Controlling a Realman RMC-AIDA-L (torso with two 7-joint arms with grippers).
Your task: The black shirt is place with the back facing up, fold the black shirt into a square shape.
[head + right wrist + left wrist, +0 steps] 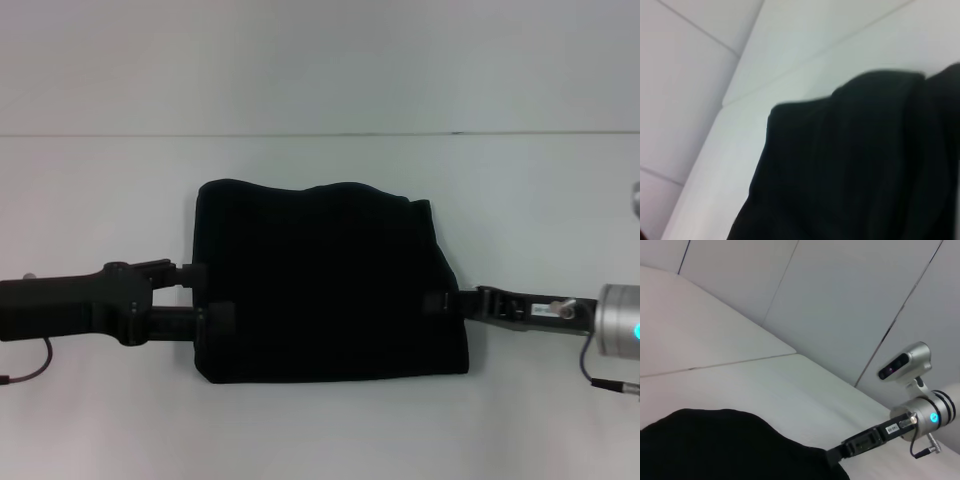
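Nearest the robot, the front hem of the black shirt [330, 300] is lying flat on the white table [320, 430], and the garment is already looking like a compact, roughly square bundle sitting mid-table. Both arms are working at its sides. The left gripper [205, 297] is hovering well above the table from the left, its two fingers [215, 318] showing spread, one above the other, over the shirt's left edge; no cloth is pinched there. Across the way, the right gripper [440, 301] is pressing its tip into the right edge, and I cannot tell if it is clenched or released.

Further back, the top edge is rippling unevenly, with a small corner poking out at the far right.

Here's the danger, as I judge it: if the right gripper is dragging fabric while pulling away, the layers are going to slide and the square is going to skew. That wavy far edge is looking loose and could flop open.
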